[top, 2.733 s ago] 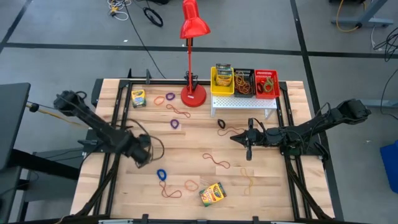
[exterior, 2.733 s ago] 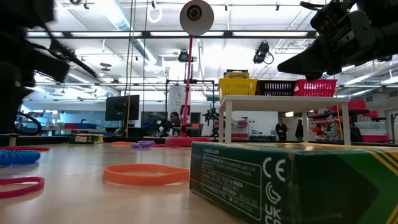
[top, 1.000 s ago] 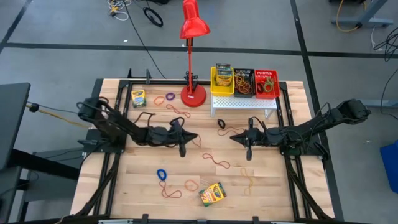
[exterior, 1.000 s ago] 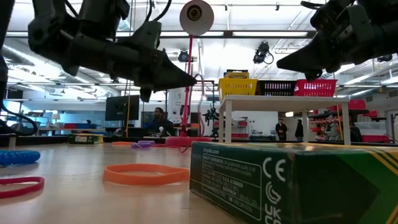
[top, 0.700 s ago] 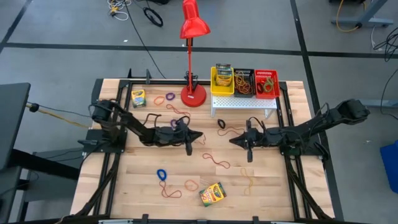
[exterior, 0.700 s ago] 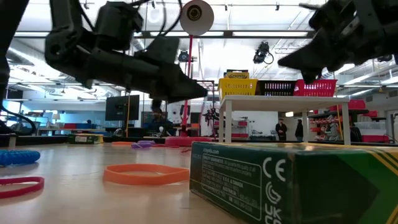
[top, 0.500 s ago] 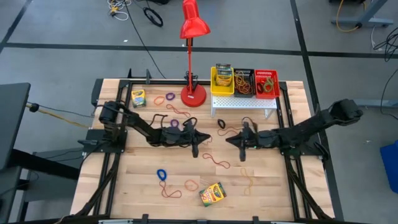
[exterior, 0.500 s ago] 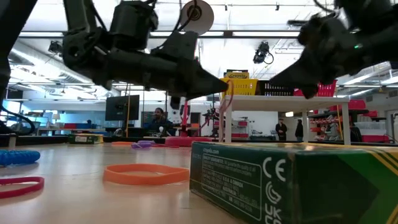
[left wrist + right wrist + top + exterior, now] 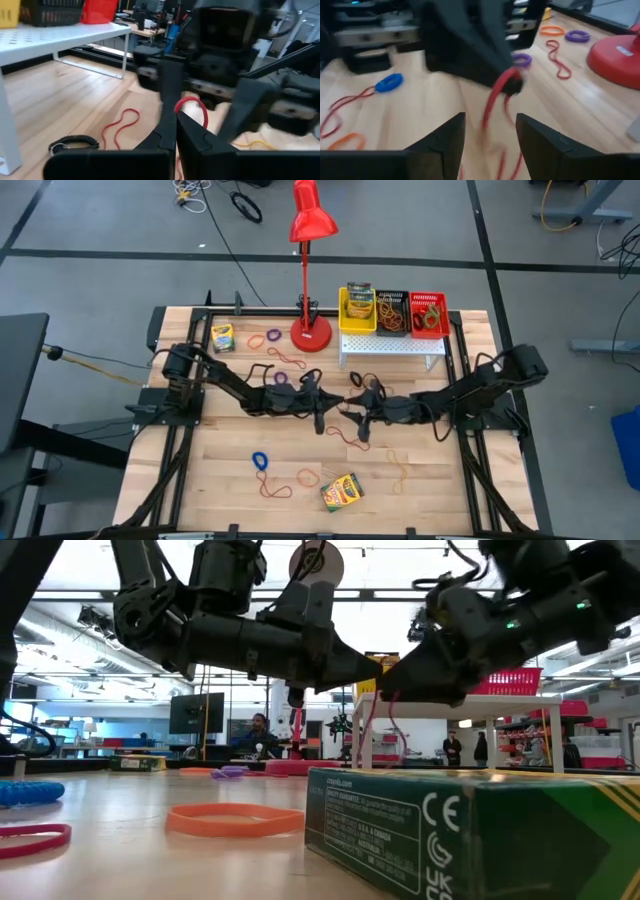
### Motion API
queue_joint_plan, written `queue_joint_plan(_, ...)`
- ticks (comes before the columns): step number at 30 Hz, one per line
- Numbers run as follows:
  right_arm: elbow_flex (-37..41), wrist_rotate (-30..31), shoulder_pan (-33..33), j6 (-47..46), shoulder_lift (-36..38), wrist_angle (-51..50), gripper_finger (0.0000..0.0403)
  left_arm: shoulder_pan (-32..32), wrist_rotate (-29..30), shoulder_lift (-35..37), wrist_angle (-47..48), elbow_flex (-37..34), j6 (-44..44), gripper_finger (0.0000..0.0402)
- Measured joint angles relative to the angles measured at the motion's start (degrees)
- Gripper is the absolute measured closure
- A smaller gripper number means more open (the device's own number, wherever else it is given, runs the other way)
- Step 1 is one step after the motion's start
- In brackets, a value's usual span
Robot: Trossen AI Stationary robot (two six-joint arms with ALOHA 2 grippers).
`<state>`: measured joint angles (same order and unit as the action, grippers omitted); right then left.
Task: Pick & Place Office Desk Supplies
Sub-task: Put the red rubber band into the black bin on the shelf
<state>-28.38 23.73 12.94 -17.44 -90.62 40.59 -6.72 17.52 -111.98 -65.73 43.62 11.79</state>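
Left fingers (image 9: 172, 131) pinch a red rubber band (image 9: 192, 104) — right gripper (image 9: 200, 95) opposite.

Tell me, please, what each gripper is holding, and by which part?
The left gripper is shut on a thin red rubber-band loop, pinching its upper end at the fingertips. The open right gripper holds nothing.

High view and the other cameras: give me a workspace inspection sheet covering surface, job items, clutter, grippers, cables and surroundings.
Surface: wooden table, loose loops scattered over it.
Job's things: front crayon box; corner crayon box; blue rubber band lying loose.
Clutter: red lamp; white stand carrying three baskets.
Grippers: left gripper shut on a red rubber band above mid-table; right gripper open, facing it closely.
Cables: black cable on the floor.
Surroundings: person far behind the table.
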Motion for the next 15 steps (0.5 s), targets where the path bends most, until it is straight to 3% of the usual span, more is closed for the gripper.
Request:
queue_joint_plan(5,-1.1,-0.5,-1.9,0.6,-1.4,0.8,0.0260,0.0,-1.6,0.0,-1.6,0.0,-1.7,0.0394)
queue_joint_plan(11,-1.1,-0.9,-1.3,2.9,-0.8,2.3,0.0385,-0.1,-2.2,0.6,-2.9,0.0,-2.0,0.0374)
queue_joint_plan(15,-1.1,-1.0,-0.2,3.2,-0.5,1.7,0.0392,-0.1,-2.2,2.0,-2.8,-0.5,-2.2,0.0327)
